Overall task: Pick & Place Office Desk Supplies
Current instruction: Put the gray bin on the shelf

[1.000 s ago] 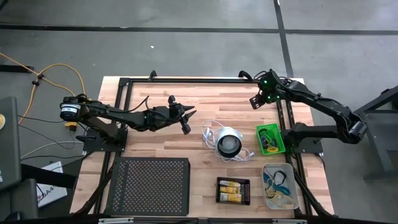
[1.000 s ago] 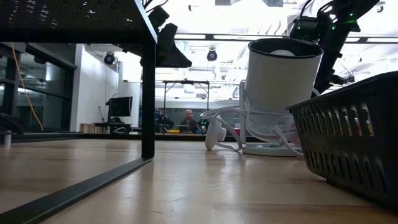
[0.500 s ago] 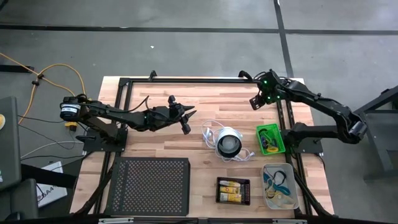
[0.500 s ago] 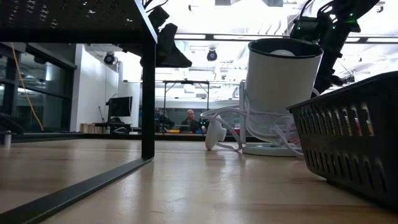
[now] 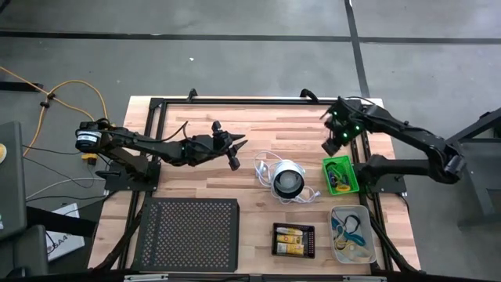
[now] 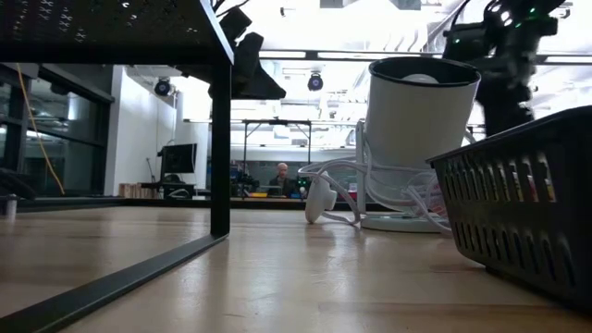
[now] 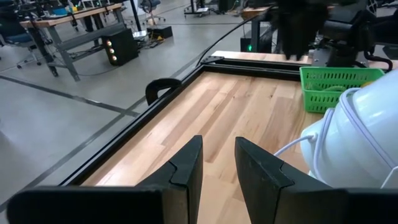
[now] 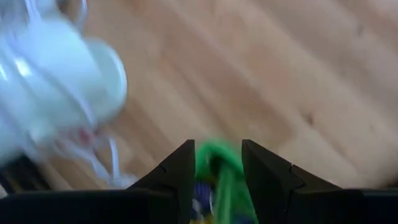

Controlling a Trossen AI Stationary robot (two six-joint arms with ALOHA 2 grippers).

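Right gripper (image 5: 337,144) had swung in from the far edge of the surface to just above the green tray (image 5: 341,174), fingers parted, empty. Supplies already lay in that tray; likely a fresh pick. Left gripper (image 5: 236,154) hung parted, idle.

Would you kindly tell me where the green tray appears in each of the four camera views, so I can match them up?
High view: green tray right of centre, beside the round white object.
Low view: not in it, as far as I can tell.
Left wrist view: green tray at upper right, behind the white object.
Right wrist view: blurred green between the fingers.
Shared landmark: the round white object.
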